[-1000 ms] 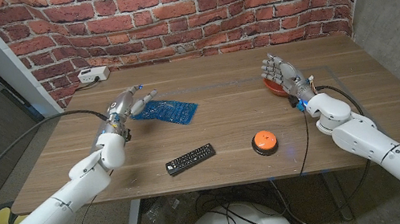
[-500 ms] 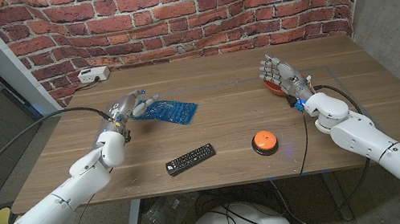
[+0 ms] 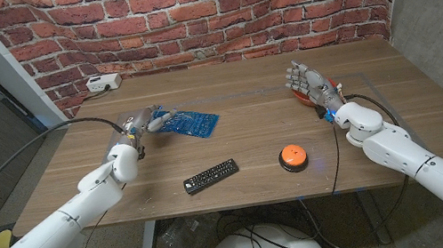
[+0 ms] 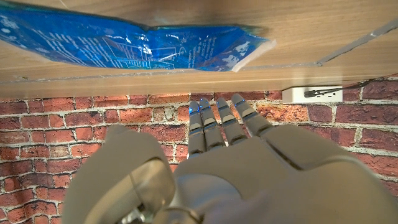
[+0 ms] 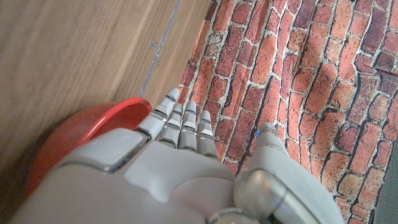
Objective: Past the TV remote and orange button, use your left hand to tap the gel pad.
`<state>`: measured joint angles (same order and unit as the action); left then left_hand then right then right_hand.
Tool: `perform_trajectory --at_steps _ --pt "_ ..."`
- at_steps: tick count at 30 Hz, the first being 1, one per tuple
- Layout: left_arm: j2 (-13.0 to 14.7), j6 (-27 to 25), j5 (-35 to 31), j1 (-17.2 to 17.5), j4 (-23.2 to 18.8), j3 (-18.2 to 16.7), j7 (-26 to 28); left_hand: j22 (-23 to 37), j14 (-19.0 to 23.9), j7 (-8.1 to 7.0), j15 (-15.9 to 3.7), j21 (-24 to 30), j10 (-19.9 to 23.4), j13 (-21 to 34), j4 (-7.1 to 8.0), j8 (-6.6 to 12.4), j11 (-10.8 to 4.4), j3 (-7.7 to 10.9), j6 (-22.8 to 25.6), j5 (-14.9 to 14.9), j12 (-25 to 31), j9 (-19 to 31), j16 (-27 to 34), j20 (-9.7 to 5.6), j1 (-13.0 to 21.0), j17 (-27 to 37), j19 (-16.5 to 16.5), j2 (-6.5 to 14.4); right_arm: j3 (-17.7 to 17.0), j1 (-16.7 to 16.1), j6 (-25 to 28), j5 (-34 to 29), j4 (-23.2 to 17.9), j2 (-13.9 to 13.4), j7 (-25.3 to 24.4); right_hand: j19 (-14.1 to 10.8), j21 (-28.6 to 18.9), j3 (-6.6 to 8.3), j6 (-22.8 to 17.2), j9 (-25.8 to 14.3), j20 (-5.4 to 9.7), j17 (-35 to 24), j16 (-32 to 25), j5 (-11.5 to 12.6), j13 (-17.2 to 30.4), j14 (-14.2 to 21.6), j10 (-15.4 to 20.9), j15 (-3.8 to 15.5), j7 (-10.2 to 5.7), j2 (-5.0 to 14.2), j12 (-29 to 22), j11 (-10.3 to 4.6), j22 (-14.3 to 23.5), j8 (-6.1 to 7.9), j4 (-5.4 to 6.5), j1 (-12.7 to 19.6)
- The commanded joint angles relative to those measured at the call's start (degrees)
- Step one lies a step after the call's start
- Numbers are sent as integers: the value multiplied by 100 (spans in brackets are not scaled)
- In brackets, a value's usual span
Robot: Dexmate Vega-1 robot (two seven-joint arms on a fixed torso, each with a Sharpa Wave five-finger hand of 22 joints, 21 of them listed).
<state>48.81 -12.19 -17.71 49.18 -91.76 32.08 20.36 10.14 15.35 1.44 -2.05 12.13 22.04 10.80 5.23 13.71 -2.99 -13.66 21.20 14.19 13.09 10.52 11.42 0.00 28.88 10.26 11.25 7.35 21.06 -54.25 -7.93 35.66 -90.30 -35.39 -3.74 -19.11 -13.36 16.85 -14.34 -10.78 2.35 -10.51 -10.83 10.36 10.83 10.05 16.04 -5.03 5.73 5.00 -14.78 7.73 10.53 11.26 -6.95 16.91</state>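
The blue gel pad (image 3: pixel 187 123) lies on the table's far left, beyond the black TV remote (image 3: pixel 210 176) and the orange button (image 3: pixel 292 156). My left hand (image 3: pixel 146 120) is at the pad's left end with its fingers stretched out over that edge, holding nothing; I cannot tell whether they touch it. In the left wrist view the gel pad (image 4: pixel 124 43) lies just beyond the fingertips (image 4: pixel 217 118) of my left hand (image 4: pixel 236 168). My right hand (image 3: pixel 310 84) stands upright on the right side, fingers apart and empty.
A red bowl (image 3: pixel 300 96) sits right behind my right hand, and that red bowl (image 5: pixel 87 134) is also beside the right hand (image 5: pixel 180 162) in the right wrist view. A white power strip (image 3: pixel 103 83) lies at the back left by the brick wall.
My left hand has dipped lower and a little forward onto the gel pad's left end. The right hand, remote and button have stayed put.
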Motion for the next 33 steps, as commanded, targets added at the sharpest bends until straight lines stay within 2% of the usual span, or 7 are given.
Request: perform_trajectory --at_steps 1,20,26,33 --pt "-2 -113 19 -164 88 174 -274 10 44 -12 -97 24 48 12 -3 -7 29 -42 55 21 -10 17 -8 -15 5 16 34 14 55 124 -16 -8 173 74 99 -51 -15 13 -50 -9 -14 -16 -10 27 7 38 45 14 -20 35 11 11 16 44 -13 37" --pt "-41 -20 129 -348 268 373 -628 9 123 32 -45 39 98 14 12 -31 70 -56 114 17 -28 19 -1 -33 8 18 138 22 55 165 105 18 159 54 111 -47 -3 14 -57 -9 -23 -20 0 26 7 38 53 0 -18 38 25 24 16 36 -11 23" --pt "1 -401 -239 -436 145 558 -716 8 162 41 -31 52 130 15 17 -36 64 -61 145 14 -30 20 3 -38 11 19 201 23 59 158 112 13 155 41 123 -48 0 13 -60 -9 -25 -20 1 25 7 40 54 0 -18 38 30 16 16 34 -10 17" --pt "23 -518 -331 -456 106 586 -742 7 184 23 -45 50 145 16 24 -40 28 -73 183 12 -40 21 0 -33 7 19 229 14 67 168 111 7 161 50 128 -50 2 17 -61 -9 -29 -20 4 26 7 39 62 -5 -20 41 32 14 16 31 -12 18"
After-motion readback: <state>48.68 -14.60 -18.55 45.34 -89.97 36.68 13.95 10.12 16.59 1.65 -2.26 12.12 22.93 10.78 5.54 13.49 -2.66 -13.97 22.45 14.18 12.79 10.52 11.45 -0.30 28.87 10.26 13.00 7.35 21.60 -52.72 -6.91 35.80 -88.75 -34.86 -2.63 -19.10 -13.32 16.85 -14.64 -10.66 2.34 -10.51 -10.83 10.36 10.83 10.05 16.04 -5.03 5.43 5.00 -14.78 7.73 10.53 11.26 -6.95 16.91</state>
